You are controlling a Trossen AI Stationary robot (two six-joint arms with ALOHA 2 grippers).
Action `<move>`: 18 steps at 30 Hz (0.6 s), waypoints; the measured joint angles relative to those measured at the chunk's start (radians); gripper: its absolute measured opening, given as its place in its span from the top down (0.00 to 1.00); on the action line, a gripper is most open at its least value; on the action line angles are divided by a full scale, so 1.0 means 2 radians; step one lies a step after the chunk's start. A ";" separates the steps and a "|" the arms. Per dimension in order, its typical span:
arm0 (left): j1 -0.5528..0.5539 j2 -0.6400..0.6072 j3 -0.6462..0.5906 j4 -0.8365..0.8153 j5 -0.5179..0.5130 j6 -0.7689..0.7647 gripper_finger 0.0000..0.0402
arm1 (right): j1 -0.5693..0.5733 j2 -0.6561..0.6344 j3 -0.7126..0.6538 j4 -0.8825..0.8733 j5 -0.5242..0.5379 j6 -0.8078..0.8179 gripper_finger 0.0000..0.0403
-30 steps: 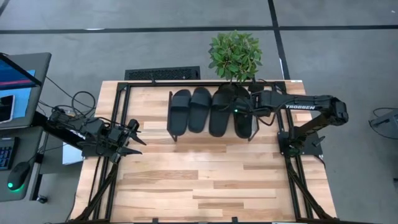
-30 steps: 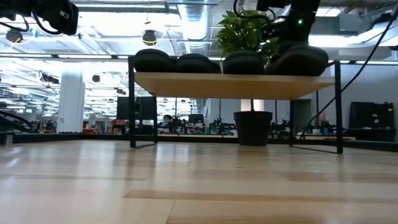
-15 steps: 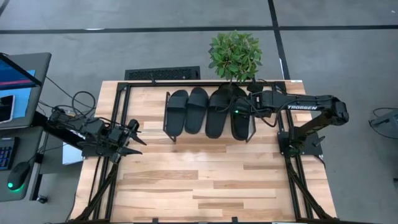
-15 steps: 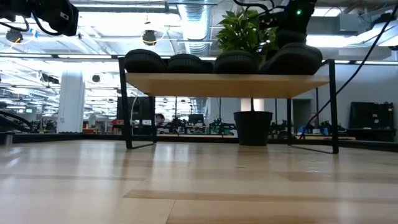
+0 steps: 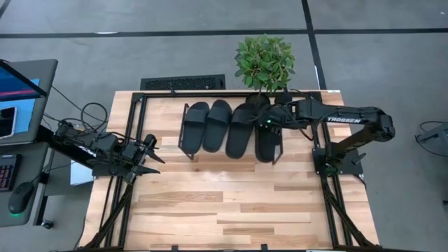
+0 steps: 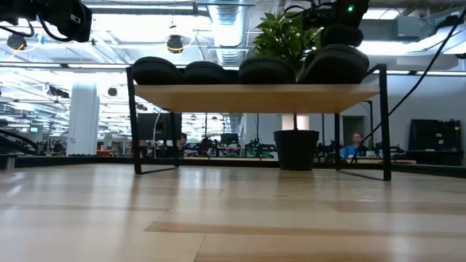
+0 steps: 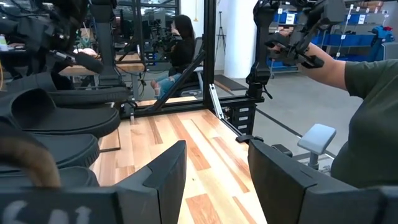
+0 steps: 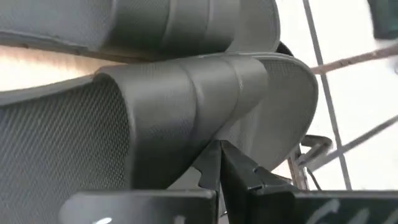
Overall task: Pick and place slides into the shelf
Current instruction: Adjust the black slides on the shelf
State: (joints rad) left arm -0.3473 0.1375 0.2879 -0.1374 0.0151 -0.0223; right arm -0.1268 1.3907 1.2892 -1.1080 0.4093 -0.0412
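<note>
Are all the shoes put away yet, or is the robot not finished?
Almost finished. All four slides lie side by side on the shelf, and none is on the table. In hand: the right pincer is shut against the strap of the slide at the row's right end, which sits tilted. The left pincer waits open at the table's left edge. Left to do: let go and pull back.
</note>
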 joint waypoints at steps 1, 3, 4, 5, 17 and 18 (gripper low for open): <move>0.000 0.000 0.000 0.000 0.000 0.000 0.60 | 0.000 -0.004 0.000 0.000 -0.001 -0.001 1.00; 0.000 0.000 0.000 0.000 -0.001 0.000 0.60 | 0.000 -0.014 0.000 -0.001 -0.003 -0.002 1.00; 0.000 0.000 0.000 0.000 -0.002 0.000 0.60 | 0.001 -0.019 0.000 -0.002 -0.003 -0.002 1.00; 0.000 0.000 0.000 0.000 -0.005 0.000 0.60 | 0.001 -0.024 0.000 -0.002 -0.003 -0.002 1.00; 0.000 0.000 0.000 0.000 -0.015 0.000 0.60 | 0.014 -0.062 0.000 0.025 0.096 0.007 1.00; 0.000 0.000 0.000 0.000 -0.015 0.000 0.60 | 0.016 -0.064 0.000 0.033 0.095 0.004 1.00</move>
State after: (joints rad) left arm -0.3473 0.1373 0.2882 -0.1369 -0.0143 -0.0221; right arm -0.0948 1.2632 1.2884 -1.0422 0.5988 -0.0325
